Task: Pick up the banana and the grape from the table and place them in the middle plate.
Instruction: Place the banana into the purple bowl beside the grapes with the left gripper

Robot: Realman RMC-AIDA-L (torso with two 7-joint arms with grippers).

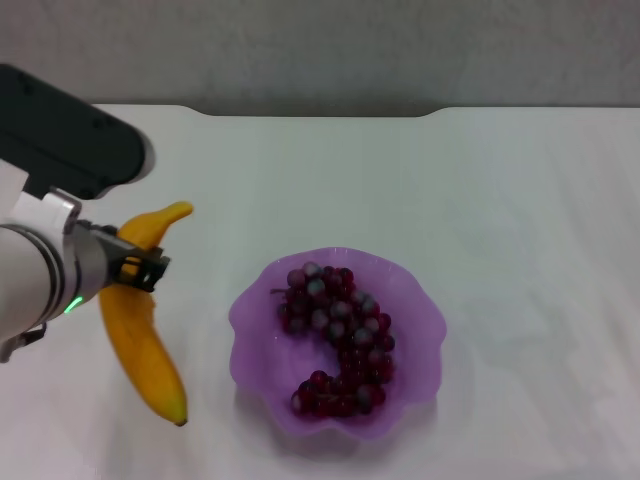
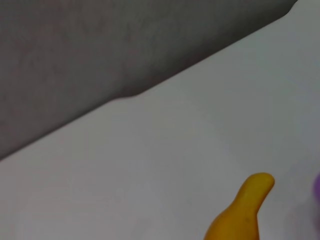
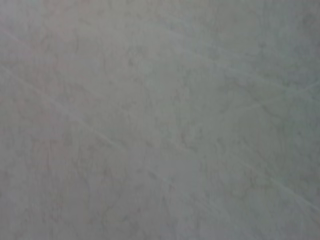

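Observation:
The banana (image 1: 145, 350) is held in the air over the left of the white table (image 1: 500, 200), one tip pointing to the far side and the other to the near edge. My left gripper (image 1: 135, 268) holds the banana by its upper half. The left wrist view shows the banana's tip (image 2: 247, 202) above the table. The grape bunch (image 1: 340, 340) lies inside the purple middle plate (image 1: 255, 300), which stands to the right of the banana. A sliver of the plate's rim (image 2: 317, 186) shows in the left wrist view. My right gripper is out of view.
The table's dark notched far edge (image 1: 310, 110) runs along the back, with a grey wall behind it. White tabletop stretches to the right of the plate. The right wrist view shows only a plain pale surface.

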